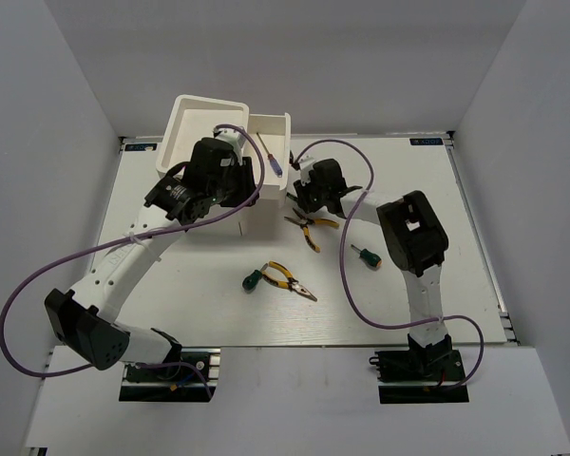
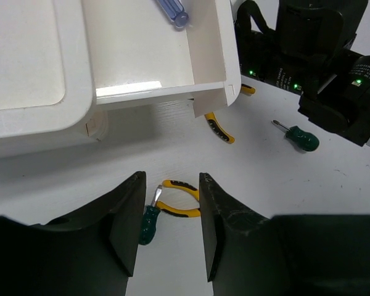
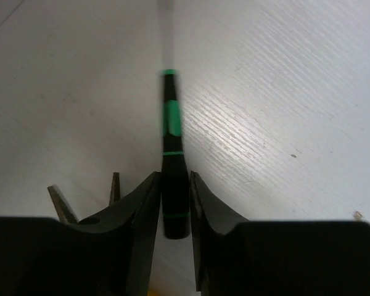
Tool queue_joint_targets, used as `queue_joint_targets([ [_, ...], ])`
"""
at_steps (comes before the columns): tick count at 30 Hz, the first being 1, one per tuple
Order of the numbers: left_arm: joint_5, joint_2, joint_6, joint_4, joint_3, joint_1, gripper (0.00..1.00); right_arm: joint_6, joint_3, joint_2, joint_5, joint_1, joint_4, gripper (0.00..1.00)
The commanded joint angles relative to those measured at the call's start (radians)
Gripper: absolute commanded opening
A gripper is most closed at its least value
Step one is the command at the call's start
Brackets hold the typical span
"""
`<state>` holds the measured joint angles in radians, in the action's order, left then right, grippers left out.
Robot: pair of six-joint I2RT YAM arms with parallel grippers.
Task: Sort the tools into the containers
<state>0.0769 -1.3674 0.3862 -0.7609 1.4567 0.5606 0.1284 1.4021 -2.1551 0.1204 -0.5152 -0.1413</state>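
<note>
Pliers [image 1: 290, 280] and a green screwdriver [image 1: 253, 279] lie side by side on the near desk [image 1: 199, 304]. Right fingers [image 3: 142, 209] are closing around the dark screwdriver [image 3: 172, 123]; left fingers [image 2: 126, 216] hang spread. Farther back, the purple screwdriver [image 1: 277, 161] lies in the open drawer [image 1: 271, 117].

Dark-handled screwdriver [image 3: 174, 191], green-banded, lies flat between the fingers of the right gripper [image 3: 172, 179], shaft pointing away, with pliers [image 3: 60, 203] tips just left. Purple-handled screwdriver [image 2: 172, 11] rests in the open drawer [image 2: 206, 55] ahead of the left gripper [image 2: 171, 179].
</note>
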Motion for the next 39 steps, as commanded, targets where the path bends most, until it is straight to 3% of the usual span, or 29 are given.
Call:
queue_joint_targets([
  [1,0.018,0.030,0.005,-0.003,0.028,0.002,0.50,0.040,0.005,-0.011,-0.045,0.009,0.058,0.30],
  [6,0.018,0.039,0.005,-0.003,0.019,0.002,0.52,0.054,0.015,-0.005,-0.034,0.020,0.117,0.00],
  [11,0.037,0.060,0.005,-0.003,0.019,0.002,0.52,0.048,0.000,0.079,-0.097,0.041,0.199,0.00],
  [12,0.037,0.060,0.005,-0.003,0.019,0.002,0.52,0.028,0.005,0.092,-0.181,0.059,0.238,0.00],
  [16,0.046,0.103,0.014,0.018,-0.022,0.002,0.52,-0.061,0.052,0.188,-0.232,0.133,0.348,0.00],
  [18,0.046,0.113,0.014,0.032,-0.039,0.002,0.52,-0.102,0.054,0.227,-0.158,0.175,0.358,0.00],
  [23,-0.003,0.102,0.014,0.071,-0.070,-0.007,0.52,-0.121,0.038,0.350,0.168,0.238,0.171,0.00],
  [30,-0.003,0.114,0.037,0.080,-0.113,-0.007,0.38,-0.274,0.309,0.281,0.338,0.201,0.183,0.00],
  [39,0.027,0.183,0.075,0.080,-0.180,-0.007,0.41,-0.430,0.497,0.176,0.400,0.057,0.213,0.00],
])
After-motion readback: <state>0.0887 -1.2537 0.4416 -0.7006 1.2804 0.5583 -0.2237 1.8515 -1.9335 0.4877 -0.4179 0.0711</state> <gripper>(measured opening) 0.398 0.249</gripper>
